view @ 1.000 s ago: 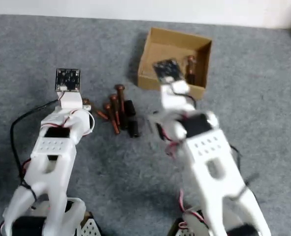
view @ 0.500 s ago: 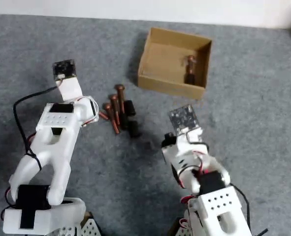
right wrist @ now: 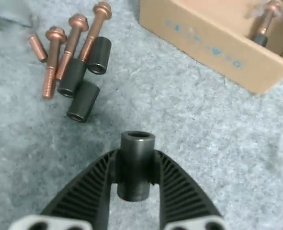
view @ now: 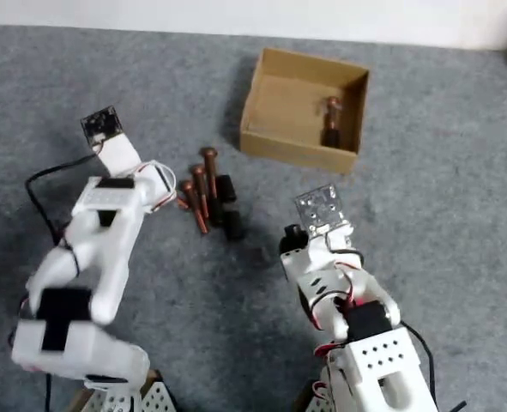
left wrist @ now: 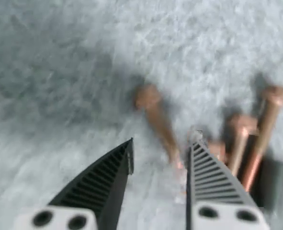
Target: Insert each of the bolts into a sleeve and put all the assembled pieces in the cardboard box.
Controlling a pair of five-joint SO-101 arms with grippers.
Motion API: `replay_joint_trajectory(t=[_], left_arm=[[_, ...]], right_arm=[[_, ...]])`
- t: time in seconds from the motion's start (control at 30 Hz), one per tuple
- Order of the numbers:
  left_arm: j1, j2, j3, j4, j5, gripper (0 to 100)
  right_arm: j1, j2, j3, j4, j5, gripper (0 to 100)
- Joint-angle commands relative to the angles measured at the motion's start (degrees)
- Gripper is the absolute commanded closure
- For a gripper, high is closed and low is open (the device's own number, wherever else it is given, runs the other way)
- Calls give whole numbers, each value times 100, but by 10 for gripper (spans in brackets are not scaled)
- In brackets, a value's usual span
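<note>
In the left wrist view my left gripper (left wrist: 161,140) stands open over the grey carpet, with a copper bolt (left wrist: 155,120) lying between its fingers. More bolts (left wrist: 256,139) lie just past one finger. My right gripper (right wrist: 136,155) is shut on a black sleeve (right wrist: 136,167), held upright above the carpet. Loose bolts (right wrist: 72,43) and black sleeves (right wrist: 83,100) lie in a cluster (view: 210,197) between the arms. The cardboard box (view: 274,142) at the back holds one bolt in a sleeve (view: 331,122).
Grey carpet covers the table. The left arm (view: 107,223) leans over the left edge of the bolt cluster. The right arm (view: 339,292) sits near the front, well short of the box. Open carpet lies right of the box.
The right arm has pulled back from over the box toward the front. The left arm has swung slightly left and its lower links have shifted.
</note>
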Motion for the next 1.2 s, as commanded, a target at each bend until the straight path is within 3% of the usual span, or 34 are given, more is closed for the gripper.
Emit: replay_joint_trajectory(t=[0.0, 0.17, 0.4, 0.6, 0.7, 0.73, 0.77, 0.93, 1.17], left_arm=[[4, 760, -857, -141, 132, 819], [40, 1516, -1587, -53, 1108, 818], [4, 1727, -2202, 1398, 1547, 819], [277, 1754, -2387, 2180, 1618, 823], [549, 1754, -2387, 2365, 1626, 916], [620, 1754, -2396, 2391, 1609, 988], [664, 1754, -2396, 2418, 1600, 999], [690, 1692, -2396, 2435, 1503, 995], [1262, 497, -2035, 3288, 70, 996]], right_arm=[[57, -75, -40, -171, 79, 995], [57, -75, -31, -171, 79, 995], [66, -75, -31, -171, 79, 995], [75, -75, -31, -171, 79, 995], [75, -75, -31, -171, 79, 995], [75, -75, -31, -171, 79, 995], [75, -75, -31, -171, 79, 995], [75, -75, -31, -171, 79, 995], [66, -119, 92, -171, 79, 995]])
